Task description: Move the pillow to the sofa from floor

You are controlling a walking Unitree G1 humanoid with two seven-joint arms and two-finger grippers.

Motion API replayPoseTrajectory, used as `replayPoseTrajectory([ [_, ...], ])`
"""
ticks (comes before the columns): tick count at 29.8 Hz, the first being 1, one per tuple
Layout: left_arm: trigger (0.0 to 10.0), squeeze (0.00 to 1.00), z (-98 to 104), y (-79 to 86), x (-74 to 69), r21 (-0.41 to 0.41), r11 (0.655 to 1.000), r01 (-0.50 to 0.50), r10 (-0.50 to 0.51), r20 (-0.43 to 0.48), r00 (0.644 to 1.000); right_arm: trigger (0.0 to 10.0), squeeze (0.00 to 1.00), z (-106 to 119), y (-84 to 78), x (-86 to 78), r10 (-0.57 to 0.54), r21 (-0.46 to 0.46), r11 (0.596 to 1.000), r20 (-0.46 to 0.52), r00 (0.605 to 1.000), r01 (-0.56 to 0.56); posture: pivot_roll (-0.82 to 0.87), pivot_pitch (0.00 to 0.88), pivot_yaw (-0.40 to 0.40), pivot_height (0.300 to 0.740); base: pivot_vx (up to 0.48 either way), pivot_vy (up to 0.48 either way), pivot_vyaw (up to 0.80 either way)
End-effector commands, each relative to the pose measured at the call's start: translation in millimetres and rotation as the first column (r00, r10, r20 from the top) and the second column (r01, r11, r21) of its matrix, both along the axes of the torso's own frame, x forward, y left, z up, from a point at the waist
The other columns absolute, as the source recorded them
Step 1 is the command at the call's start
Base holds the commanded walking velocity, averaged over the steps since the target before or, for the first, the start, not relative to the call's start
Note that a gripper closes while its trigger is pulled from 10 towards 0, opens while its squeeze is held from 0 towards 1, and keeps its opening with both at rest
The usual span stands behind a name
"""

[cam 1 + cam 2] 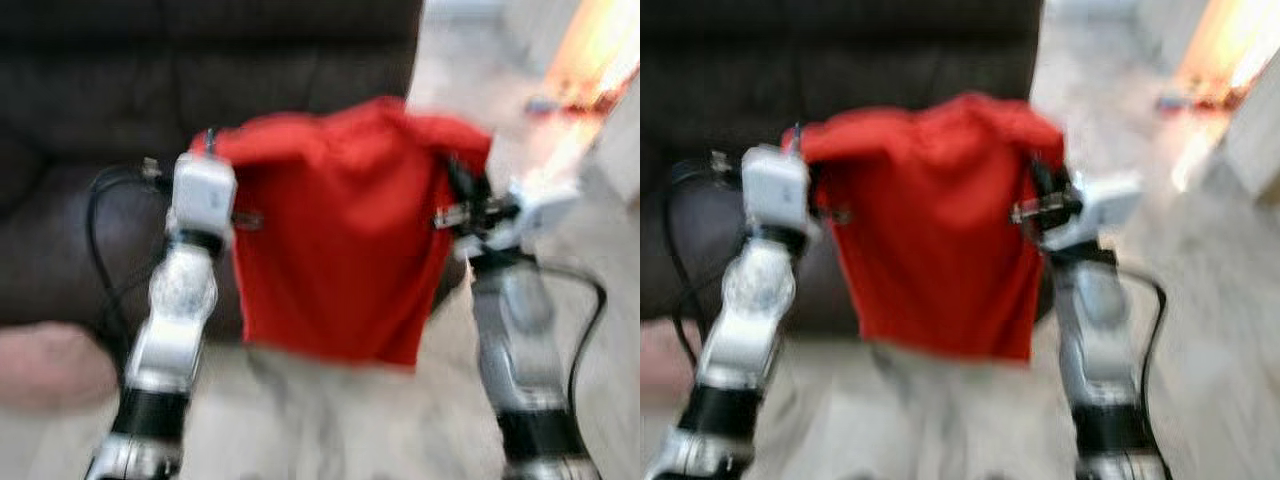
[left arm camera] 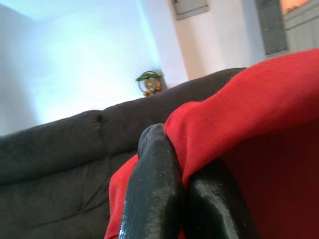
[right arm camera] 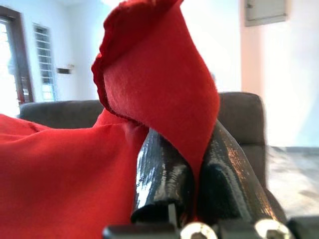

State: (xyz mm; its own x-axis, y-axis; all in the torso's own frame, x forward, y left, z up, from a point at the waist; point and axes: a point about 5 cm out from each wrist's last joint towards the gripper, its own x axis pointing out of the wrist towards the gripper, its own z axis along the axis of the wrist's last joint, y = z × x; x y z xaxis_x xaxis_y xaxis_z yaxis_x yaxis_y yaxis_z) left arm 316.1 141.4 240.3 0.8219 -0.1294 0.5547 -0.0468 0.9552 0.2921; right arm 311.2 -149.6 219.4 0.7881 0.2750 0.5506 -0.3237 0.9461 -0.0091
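A red pillow (image 1: 335, 235) hangs off the floor between my two arms, in front of the dark sofa (image 1: 120, 100). My left gripper (image 1: 213, 150) is shut on the pillow's upper left corner; in the left wrist view its black fingers (image 2: 152, 194) pinch the red fabric (image 2: 259, 114). My right gripper (image 1: 462, 185) is shut on the upper right corner; in the right wrist view the red cloth (image 3: 159, 84) is clamped between its two fingers (image 3: 164, 174). The head views are blurred.
The sofa's seat (image 1: 60, 250) spreads behind and left of the pillow. Pale tiled floor (image 1: 330, 420) lies below. A person's bare skin (image 1: 50, 365) shows at lower left. White walls (image 3: 259, 74) stand behind the sofa. Bright light falls at upper right (image 1: 590, 60).
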Motion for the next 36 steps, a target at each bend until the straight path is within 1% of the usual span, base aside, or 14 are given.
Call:
replayPoseTrajectory([
  [1, 10.0, 0.00, 26.7, 0.1, -9.1, -0.005, 1.000, -0.002, 0.003, 0.119, 0.993, 10.0, 0.00, 16.3, 10.6, -5.2, 0.054, 0.000, 0.999, 0.059, 0.997, -0.055, -0.06, 0.111, -0.022, 0.740, 0.315, 0.000, 0.00],
  [5, 10.0, 0.00, 31.4, 0.3, -9.8, -0.007, 1.000, -0.006, 0.007, 0.129, 0.992, 10.0, 0.00, 17.5, 11.7, -5.9, 0.059, 0.005, 0.998, 0.055, 0.997, -0.059, -0.05, 0.107, -0.022, 0.740, 0.315, 0.000, 0.00],
  [8, 10.0, 0.00, 35.8, 0.7, -10.7, -0.010, 1.000, -0.009, 0.011, 0.142, 0.990, 10.0, 0.00, 21.4, 13.8, -7.6, 0.068, -0.003, 0.998, 0.071, 0.995, -0.068, -0.05, 0.106, -0.022, 0.740, 0.321, 0.000, 0.00],
  [13, 10.0, 0.00, 51.2, 0.6, -12.8, -0.011, 1.000, -0.010, 0.012, 0.188, 0.982, 10.0, 0.00, 46.7, 20.4, -13.1, 0.098, -0.004, 0.995, 0.155, 0.983, -0.099, -0.05, 0.102, -0.020, 0.740, 0.324, 0.000, 0.00],
  [16, 10.0, 0.00, 57.2, -0.4, -13.9, -0.007, 1.000, -0.010, 0.011, 0.210, 0.978, 10.0, 0.00, 57.5, 21.9, -15.2, 0.103, -0.006, 0.995, 0.194, 0.976, -0.104, -0.05, 0.101, -0.021, 0.740, 0.325, 0.000, 0.00],
  [23, 10.0, 0.00, 63.2, -3.7, -15.1, 0.001, 1.000, -0.008, 0.007, 0.230, 0.973, 10.0, 0.00, 76.2, 23.8, -18.2, 0.104, -0.029, 0.995, 0.249, 0.963, -0.100, -0.06, 0.103, -0.026, 0.740, 0.328, 0.000, 0.06],
  [31, 10.0, 0.00, 62.1, -2.2, -15.4, 0.003, 1.000, -0.011, 0.011, 0.224, 0.974, 10.0, 0.00, 75.3, 25.4, -17.1, 0.115, -0.040, 0.993, 0.237, 0.965, -0.109, -0.05, 0.106, -0.032, 0.740, 0.329, 0.000, 0.68],
  [36, 10.0, 0.00, 62.9, -2.6, -15.6, 0.001, 1.000, -0.012, 0.011, 0.226, 0.974, 10.0, 0.00, 75.0, 25.1, -16.4, 0.121, -0.028, 0.993, 0.225, 0.967, -0.118, -0.05, 0.107, -0.032, 0.740, 0.328, 0.000, 0.00],
])
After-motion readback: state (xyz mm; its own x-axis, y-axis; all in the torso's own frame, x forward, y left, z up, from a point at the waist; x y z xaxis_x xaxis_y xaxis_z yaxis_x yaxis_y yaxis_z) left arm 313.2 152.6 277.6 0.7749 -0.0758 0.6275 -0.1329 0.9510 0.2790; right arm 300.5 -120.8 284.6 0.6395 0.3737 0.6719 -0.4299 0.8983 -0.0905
